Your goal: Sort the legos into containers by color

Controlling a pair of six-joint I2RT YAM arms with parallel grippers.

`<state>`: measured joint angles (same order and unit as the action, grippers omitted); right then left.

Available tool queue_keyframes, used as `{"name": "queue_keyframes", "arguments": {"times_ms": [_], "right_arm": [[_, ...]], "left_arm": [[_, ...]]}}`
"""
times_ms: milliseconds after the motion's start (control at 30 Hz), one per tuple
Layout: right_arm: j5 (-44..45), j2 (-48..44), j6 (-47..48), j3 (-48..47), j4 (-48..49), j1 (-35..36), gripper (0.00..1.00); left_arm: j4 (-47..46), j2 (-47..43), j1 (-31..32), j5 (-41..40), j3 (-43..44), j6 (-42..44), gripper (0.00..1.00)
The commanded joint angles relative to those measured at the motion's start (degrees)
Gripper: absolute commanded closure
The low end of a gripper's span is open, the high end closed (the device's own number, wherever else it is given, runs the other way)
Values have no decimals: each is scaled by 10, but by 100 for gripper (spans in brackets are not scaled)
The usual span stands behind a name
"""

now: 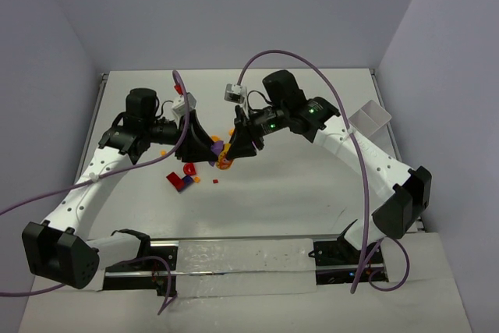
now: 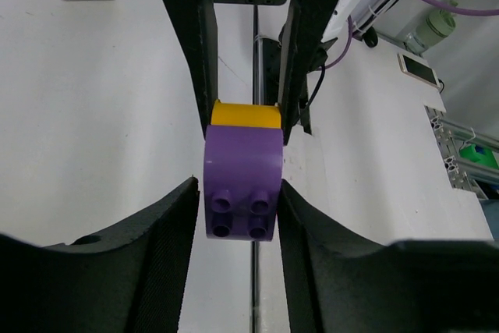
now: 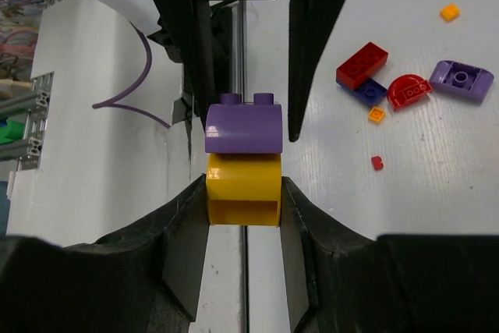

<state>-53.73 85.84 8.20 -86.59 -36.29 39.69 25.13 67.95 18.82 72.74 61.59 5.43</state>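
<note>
Ribbed black fingers [image 2: 175, 228] of the left gripper [image 2: 240, 216] fill the foreground, open loosely on either side of a purple brick [image 2: 242, 185] whose studs face the wrist camera. Mated to its far end is an orange-yellow brick [image 2: 245, 115], which the right gripper [image 3: 243, 208] pinches between its own closed pads. The two arms meet nose to nose above the middle of the table [image 1: 296, 193], the right one holding the joined pair in the air between them. The opposed grippers suggest a pull-apart: the two colours are stuck together and cannot go to separate containers until they are parted. Other legos lie loose on the table beside the grippers, among them a red brick [image 3: 361, 64], a red half-round piece [image 3: 409, 91], a purple piece [image 3: 461, 81] and small orange bits [image 3: 449, 12]. A white tub [image 1: 370, 120] stands well apart at the table's right edge, beyond the right arm. Its inside is too small to read from overhead, though no colour seems to show through its walls, so the sorting looks to be at an early stage.
</note>
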Motion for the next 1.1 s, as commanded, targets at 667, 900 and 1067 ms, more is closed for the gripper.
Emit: {"name": "queue_keyframes", "arguments": {"times_ms": [667, 900, 1067], "right_arm": [[54, 3, 27, -7, -20, 11, 100], [92, -16, 64, 41, -44, 8, 100], [115, -32, 91, 67, -69, -14, 100]], "left_arm": [[3, 9, 6, 39, 24, 5, 100], [-25, -1, -40, 28, 23, -12, 100], [12, 5, -82, 18, 44, 36, 100]]}}
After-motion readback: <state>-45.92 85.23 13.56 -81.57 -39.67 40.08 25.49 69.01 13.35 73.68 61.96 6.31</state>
